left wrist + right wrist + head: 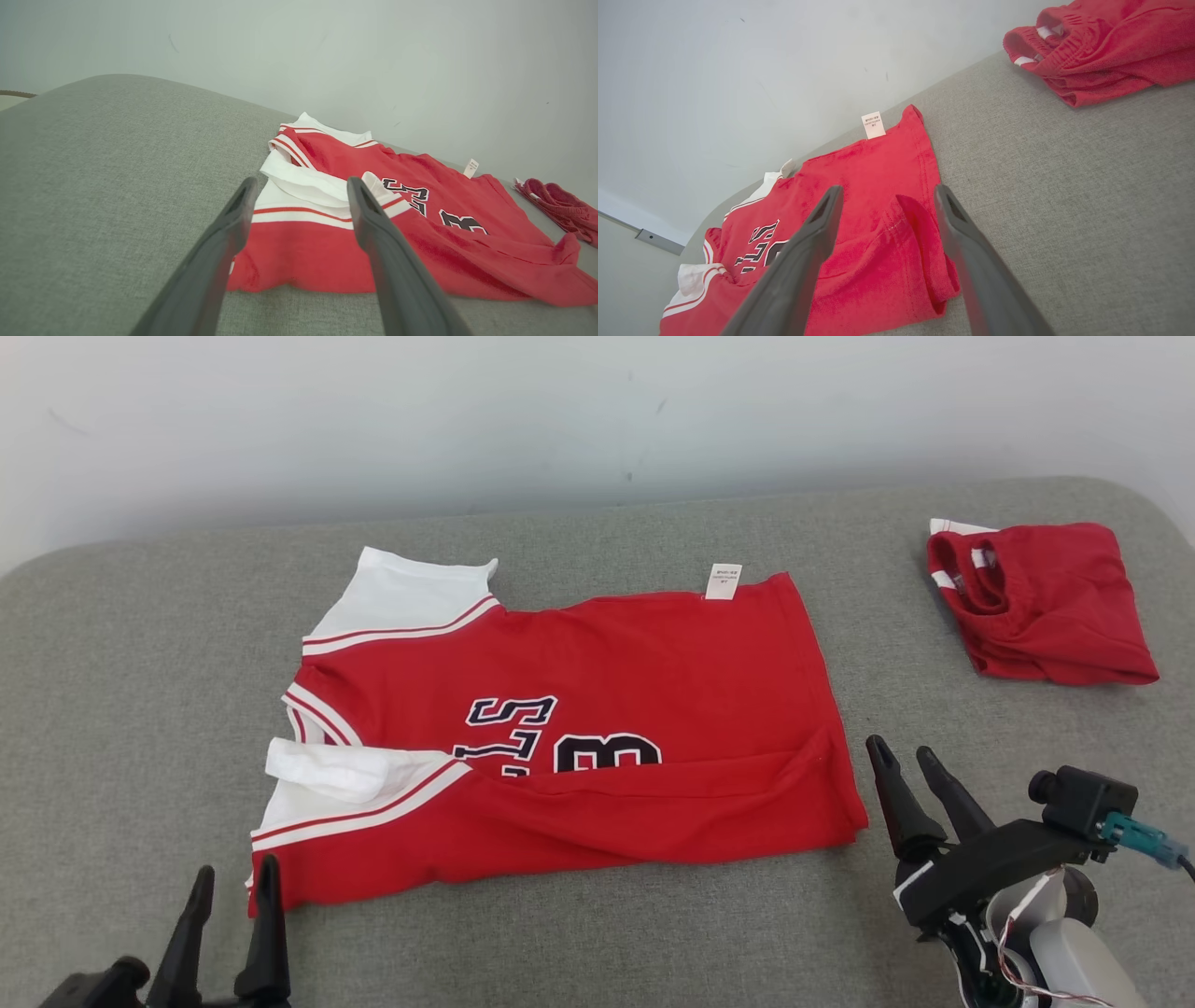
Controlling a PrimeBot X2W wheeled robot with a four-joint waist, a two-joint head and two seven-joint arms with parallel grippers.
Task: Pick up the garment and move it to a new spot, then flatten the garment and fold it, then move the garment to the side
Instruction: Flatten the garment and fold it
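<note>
Centrally on the grey woven-fabric surface (140, 709) lies the red-and-white numbered jersey (579, 663), near edge folded over; left gripper (237, 868) and right gripper (898, 747) gape empty beside its near corners; pinching one layer only could skew the fold.

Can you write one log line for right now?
jersey: flat on grey surface, near edge folded over | left hand: open, empty | right hand: open, empty | second red garment: folded, far right

Grey cushion (140, 709): jersey (607, 681), folded red garment (1055, 607)
</note>
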